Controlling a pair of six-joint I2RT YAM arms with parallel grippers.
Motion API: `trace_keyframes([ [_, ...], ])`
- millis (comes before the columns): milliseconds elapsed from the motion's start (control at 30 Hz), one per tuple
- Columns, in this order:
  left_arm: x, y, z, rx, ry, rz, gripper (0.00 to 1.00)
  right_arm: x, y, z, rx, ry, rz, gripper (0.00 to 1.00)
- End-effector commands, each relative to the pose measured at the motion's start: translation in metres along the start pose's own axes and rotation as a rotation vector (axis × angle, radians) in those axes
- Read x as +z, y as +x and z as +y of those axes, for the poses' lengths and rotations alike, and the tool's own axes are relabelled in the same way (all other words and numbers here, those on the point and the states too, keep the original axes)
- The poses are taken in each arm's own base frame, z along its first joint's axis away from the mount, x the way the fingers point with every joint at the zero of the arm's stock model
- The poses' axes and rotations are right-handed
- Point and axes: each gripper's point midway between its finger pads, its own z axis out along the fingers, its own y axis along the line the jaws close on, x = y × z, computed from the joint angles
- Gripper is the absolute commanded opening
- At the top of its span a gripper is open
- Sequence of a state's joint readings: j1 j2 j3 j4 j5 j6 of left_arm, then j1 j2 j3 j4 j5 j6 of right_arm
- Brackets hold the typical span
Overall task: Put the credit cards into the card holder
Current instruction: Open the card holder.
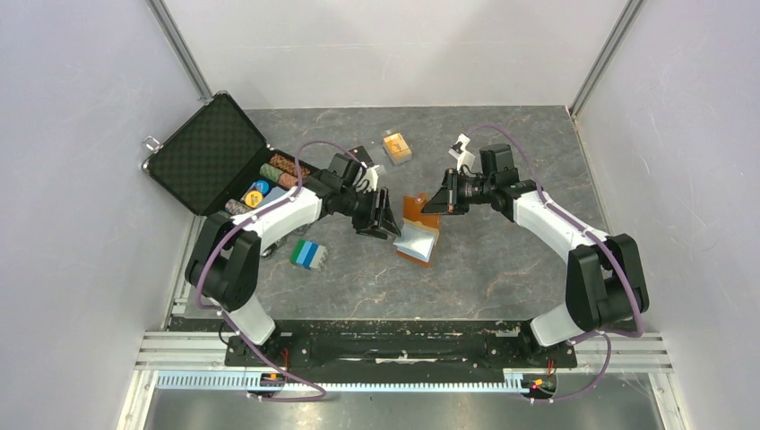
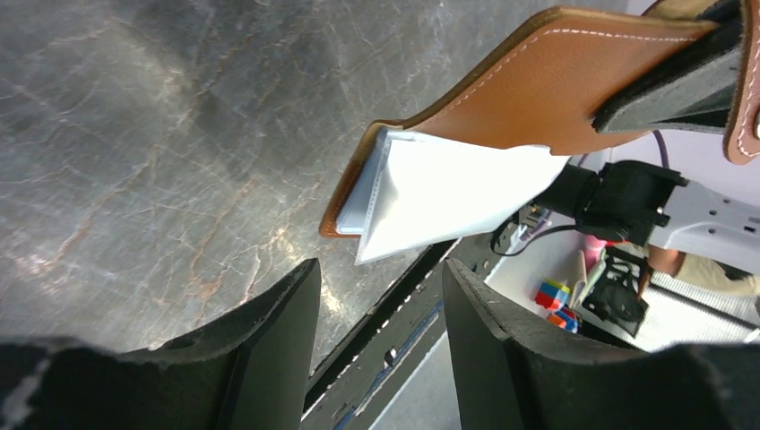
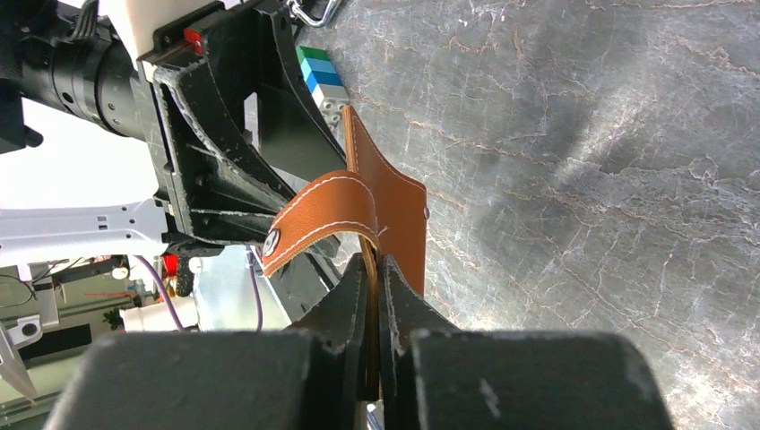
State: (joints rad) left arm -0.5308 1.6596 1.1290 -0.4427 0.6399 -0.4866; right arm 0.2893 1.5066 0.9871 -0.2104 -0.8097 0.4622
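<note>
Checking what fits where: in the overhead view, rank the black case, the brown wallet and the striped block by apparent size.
Largest to smallest:
1. black foam-lined case
2. card holder
3. striped block

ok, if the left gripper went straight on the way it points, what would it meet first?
Probably the card holder: its pale inner sleeves hang open right ahead of the left gripper, while the right gripper pinches the leather. Depth is unclear, so it might pass just below.

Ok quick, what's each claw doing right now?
Left claw: open, nothing in it.
Right claw: closed, pinching the edge of the brown card holder.
</note>
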Motion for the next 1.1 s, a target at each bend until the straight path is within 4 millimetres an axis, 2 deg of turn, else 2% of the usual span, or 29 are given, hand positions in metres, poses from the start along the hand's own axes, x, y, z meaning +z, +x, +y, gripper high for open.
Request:
trace_keyframes([
  [0,0.011,-0.001,-0.014,0.02,0.104,0.012,0.59,-0.002,-0.018,0.008,-0.049,-0.012,-0.034,0.0],
  [200,0.023,-0.004,-0.019,-0.031,0.18,0.006,0.57,-0.003,-0.021,0.011,-0.054,-0.02,-0.036,0.0],
  [300,0.027,-0.006,-0.02,-0.045,0.203,-0.007,0.5,-0.003,-0.021,0.012,-0.054,-0.023,-0.033,0.0],
  [433,0.024,-0.01,-0.025,-0.038,0.219,-0.017,0.43,-0.001,-0.021,0.011,-0.053,-0.022,-0.028,0.0],
  [533,0.017,-0.013,-0.038,-0.013,0.265,-0.03,0.42,0.0,-0.02,0.01,-0.052,-0.023,-0.023,0.0],
  [667,0.005,-0.016,-0.062,0.001,0.363,-0.032,0.44,0.0,-0.019,0.01,-0.046,-0.03,-0.016,0.0],
  [867,-0.01,-0.037,-0.09,0.048,0.475,-0.124,0.5,0.001,-0.013,0.011,-0.021,-0.054,0.006,0.0],
  [967,-0.015,-0.048,-0.102,0.039,0.544,-0.177,0.55,0.001,-0.01,0.013,-0.001,-0.069,0.018,0.0],
  [1067,-0.012,-0.057,-0.106,0.021,0.59,-0.206,0.58,0.002,-0.009,0.016,0.02,-0.083,0.022,0.0],
])
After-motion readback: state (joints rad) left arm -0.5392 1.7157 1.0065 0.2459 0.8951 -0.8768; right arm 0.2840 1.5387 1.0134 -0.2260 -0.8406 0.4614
